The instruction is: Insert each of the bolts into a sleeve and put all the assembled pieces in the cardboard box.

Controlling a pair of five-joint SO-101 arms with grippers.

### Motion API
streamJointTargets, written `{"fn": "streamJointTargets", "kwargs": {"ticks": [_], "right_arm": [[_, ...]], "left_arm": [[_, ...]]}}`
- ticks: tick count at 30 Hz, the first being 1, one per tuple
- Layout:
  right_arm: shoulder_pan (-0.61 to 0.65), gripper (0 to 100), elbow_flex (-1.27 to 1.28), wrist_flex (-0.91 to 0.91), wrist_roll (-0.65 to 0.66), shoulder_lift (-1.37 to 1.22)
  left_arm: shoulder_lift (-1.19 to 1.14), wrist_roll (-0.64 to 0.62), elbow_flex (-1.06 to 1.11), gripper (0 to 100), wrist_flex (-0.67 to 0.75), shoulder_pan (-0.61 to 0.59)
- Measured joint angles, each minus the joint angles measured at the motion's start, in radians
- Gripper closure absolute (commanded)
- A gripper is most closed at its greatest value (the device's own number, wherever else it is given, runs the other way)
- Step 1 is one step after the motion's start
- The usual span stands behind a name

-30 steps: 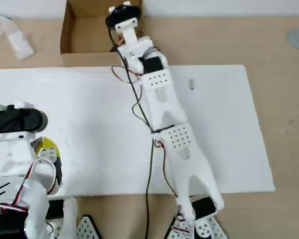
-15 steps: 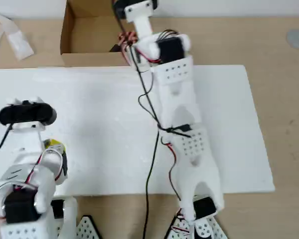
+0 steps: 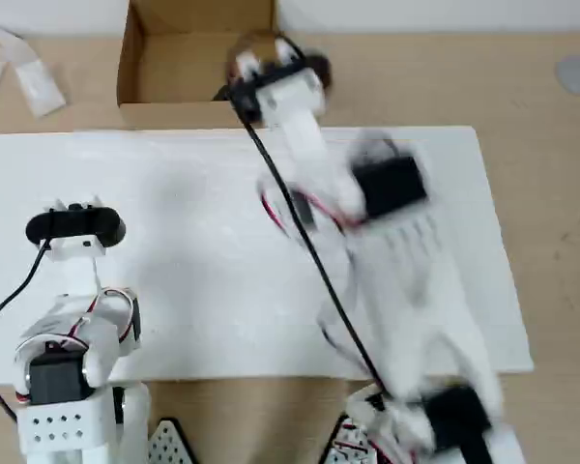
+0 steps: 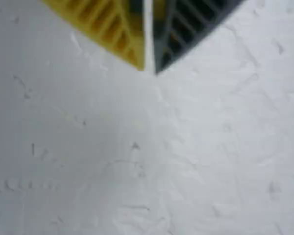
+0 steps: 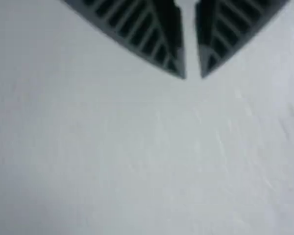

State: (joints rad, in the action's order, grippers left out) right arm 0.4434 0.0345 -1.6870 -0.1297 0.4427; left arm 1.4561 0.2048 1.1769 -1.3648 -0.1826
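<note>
Box: open cardboard, standing at the far edge of the table, left of centre. Its near wall is just behind the far edge of the foam. A small dark bit sits at the box's near right corner; can't tell what it is. Can't tell what lies inside the box.

Right arm: stretched from its base at the near table edge diagonally across the foam. Its wrist end is up at the box's near right corner, over the far foam edge. Right gripper, in its wrist view: two dark ribbed fingers drawn together with a thin slit between the tips and nothing held. It hangs above plain white foam.

Left arm: folded up at the near left corner of the foam, well apart from the box and the right arm. Its black wrist camera is on top, and a black cable loops off to the side. Left gripper, in its wrist view: one yellow finger and one dark finger. The tips are nearly touching, only a hairline gap, and nothing is gripped. It points down at the foam, which has small scratches and dents.

Foam: big white sheet covering most of the table between the arms and the box.

Rest: a white strip lies on the table left of the box. A grey disc sits at the far right edge of the table, well apart from everything.
</note>
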Motion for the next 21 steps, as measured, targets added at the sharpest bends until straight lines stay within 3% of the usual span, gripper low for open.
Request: {"fn": "streamJointTargets", "kwargs": {"ticks": [6,11,21], "right_arm": [[-0.183,98.9,0.608,0.209,0.000,0.470],[-0.218,98.9,1.000,0.331,0.000,0.790],[-0.239,98.8,1.286,0.348,0.100,1.183]], "left_arm": [[-0.003,0.000,0.012,99,0.002,0.000],[-0.003,0.000,0.078,99,0.048,0.000],[-0.003,0.000,0.298,99,0.215,0.000]]}}
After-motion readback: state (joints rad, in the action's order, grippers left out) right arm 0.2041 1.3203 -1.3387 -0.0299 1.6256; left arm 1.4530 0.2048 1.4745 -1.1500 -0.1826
